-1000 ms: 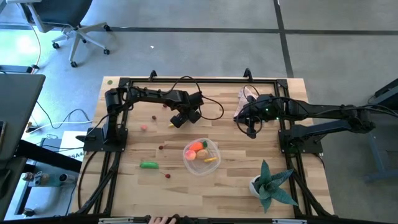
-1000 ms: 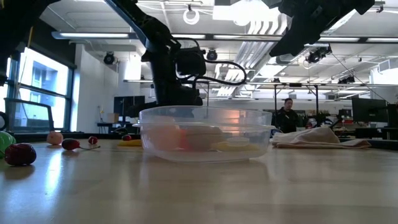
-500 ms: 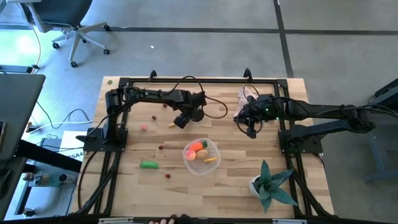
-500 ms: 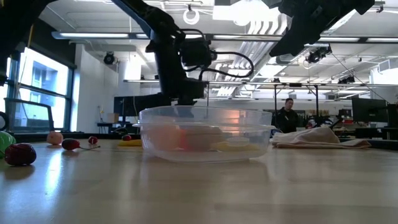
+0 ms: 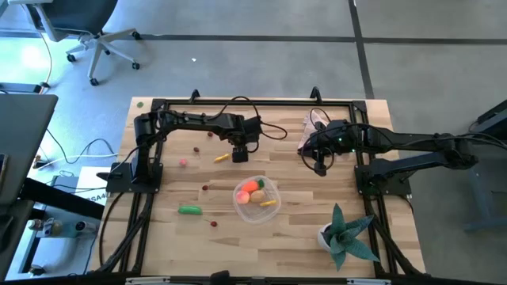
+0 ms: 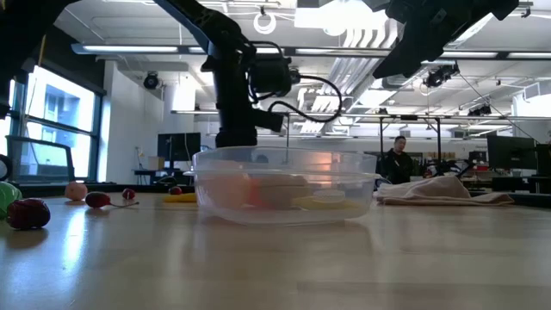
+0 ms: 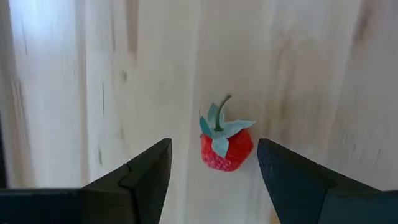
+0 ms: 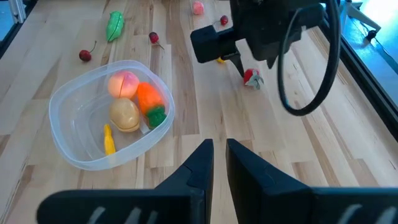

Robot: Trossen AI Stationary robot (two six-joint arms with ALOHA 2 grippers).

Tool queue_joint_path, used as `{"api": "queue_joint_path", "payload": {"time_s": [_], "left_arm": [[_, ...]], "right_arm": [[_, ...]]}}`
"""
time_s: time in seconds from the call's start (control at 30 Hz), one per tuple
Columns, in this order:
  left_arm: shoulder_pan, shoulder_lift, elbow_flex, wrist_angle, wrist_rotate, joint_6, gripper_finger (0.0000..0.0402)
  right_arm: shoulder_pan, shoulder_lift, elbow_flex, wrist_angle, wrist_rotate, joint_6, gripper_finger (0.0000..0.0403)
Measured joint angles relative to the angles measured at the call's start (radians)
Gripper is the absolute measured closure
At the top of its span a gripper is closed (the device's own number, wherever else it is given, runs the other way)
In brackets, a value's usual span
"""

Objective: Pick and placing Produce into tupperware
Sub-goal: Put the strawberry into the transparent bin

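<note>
**A:** Your left pincer is spread wide and poised over the strawberry, one finger on each side, neither touching it. From above, that pincer sits just behind the tub, and the berry is hidden under it there.

**B:** So where does it go wrong?

**A:** The berry lies on its side on the desk with its leafy cap pointing away from the wrist. It's small and rounded. If you come down off-centre, I'd expect one finger to touch first and roll it out of the gap. Close too high and you may pinch only the green cap, which looks flimsy; the berry could drop on the way over.

**B:** And the carry?

**A:** Short, but the tub is light, clear plastic. It already holds a carrot, a pink ball, a tan ball and a yellow stick. Clip its rim with the arm and you could shove it or tip things out. Release from too high and the berry may bounce off the other pieces.

**B:** The other arm?

**A:** Your right pincer is parked at the desk's right side with its fingers nearly together and nothing between them. It's well apart from the tub, so I see little risk of a clash unless you swing wide.

**B:** Anything left outside?

**A:** A green pod, another pink ball and a yellow stick, plus small red cherries.
</note>
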Motion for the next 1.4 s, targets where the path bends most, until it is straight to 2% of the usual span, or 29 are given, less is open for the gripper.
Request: {"api": "queue_joint_path", "payload": {"time_s": [0.23, 0.4, 0.57, 1.4], "left_arm": [[0.025, 0.000, 0.000, -0.025, 0.017, -0.189, 0.0175], [0.035, 0.000, 0.000, -0.008, 0.044, -0.194, 0.0175], [0.060, 0.000, 0.000, -0.008, 0.122, -0.195, 0.0175], [0.099, 0.038, 0.001, 0.004, 0.175, -0.210, 0.0175]], "right_arm": [[0.000, 0.000, 0.000, 0.000, 0.000, 0.000, 0.0371], [0.000, 0.000, 0.000, 0.000, 0.000, 0.000, 0.0371], [0.000, 0.000, 0.000, 0.000, 0.000, 0.000, 0.0371], [0.000, 0.000, 0.000, 0.000, 0.000, 0.000, 0.0371]]}}
